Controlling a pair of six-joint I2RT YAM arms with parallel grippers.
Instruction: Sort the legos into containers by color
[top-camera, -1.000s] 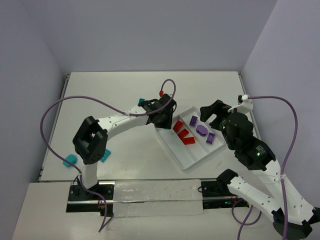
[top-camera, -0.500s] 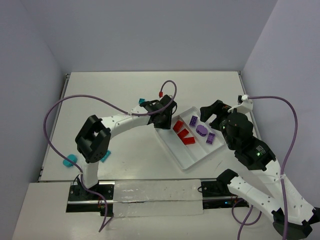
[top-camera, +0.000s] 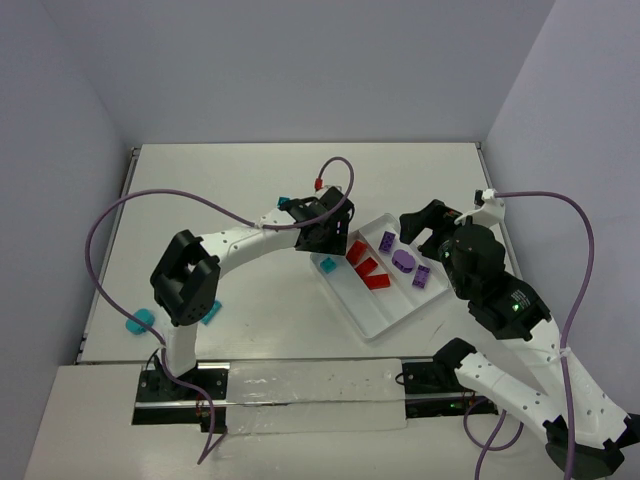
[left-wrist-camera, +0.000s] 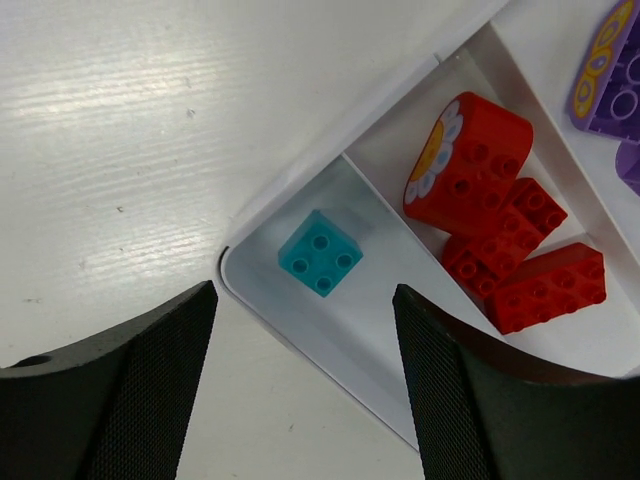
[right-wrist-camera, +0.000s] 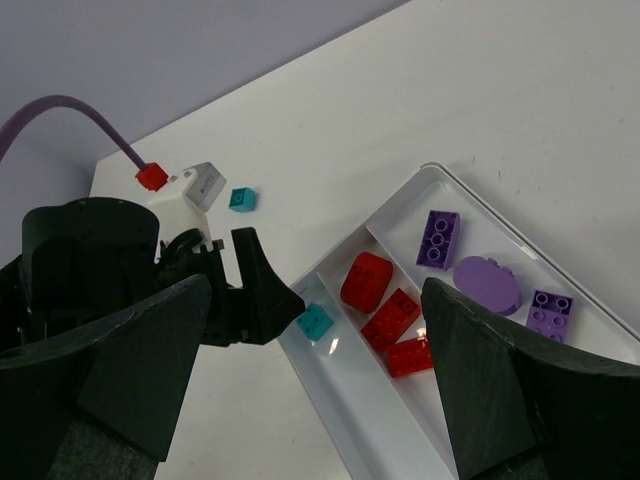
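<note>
Over the tray's far-left corner, seen from the top, the left gripper hangs with jaws apart, a teal brick lying loose in the outer compartment below it, reds in the middle one, purples in the third, and the right gripper spread wide near the tray's far-right edge. Left wrist: the teal brick sits studs up in that compartment's corner, clear of both fingers. Right wrist: fingers wide, nothing between, another teal brick out on the table toward its far edge.
</note>
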